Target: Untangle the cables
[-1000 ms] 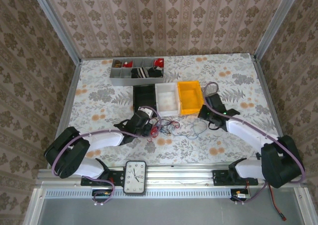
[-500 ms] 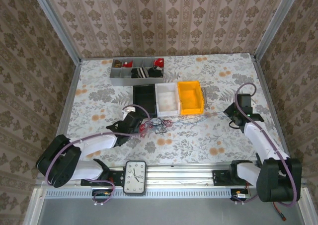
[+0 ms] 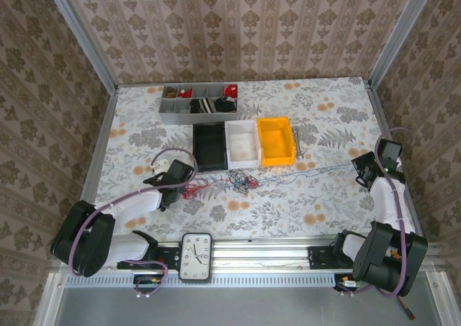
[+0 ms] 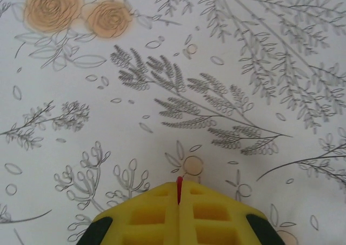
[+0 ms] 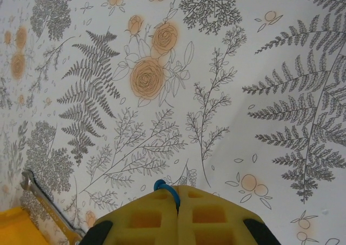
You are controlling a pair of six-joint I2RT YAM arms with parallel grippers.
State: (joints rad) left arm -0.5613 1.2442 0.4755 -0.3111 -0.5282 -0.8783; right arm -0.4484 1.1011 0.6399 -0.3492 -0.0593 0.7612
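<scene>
Standing beside the white desk printed with flowers and ferns (image 3: 324, 114), I see the two arms spread far from each other, and the reason seems plain: each one holds one strand of the same tangle. The left end effector (image 4: 179, 199) has its yellow padded fingers (image 4: 146, 220) pressed fully together, with a thin red wire (image 4: 179, 183) pinched in the seam between them. The right end effector (image 5: 177, 204), out near the right edge of the desk, is closed in the same way on a thin blue wire (image 5: 162, 187). From above, this blue wire runs in a nearly straight line across the desk to the small clump of red and dark cables (image 3: 234, 182), which lies just in front of the white plastic bin (image 3: 242, 142) — the middle one in a row with a black bin (image 3: 209, 145) and a yellow bin (image 3: 276, 139). The clump sits much nearer to the left arm, where the red strand looks curly rather than tight. I judge that the opposite holds are meant to draw the blue wire out of the knot — the danger is that the whole clump only slides along instead.
</scene>
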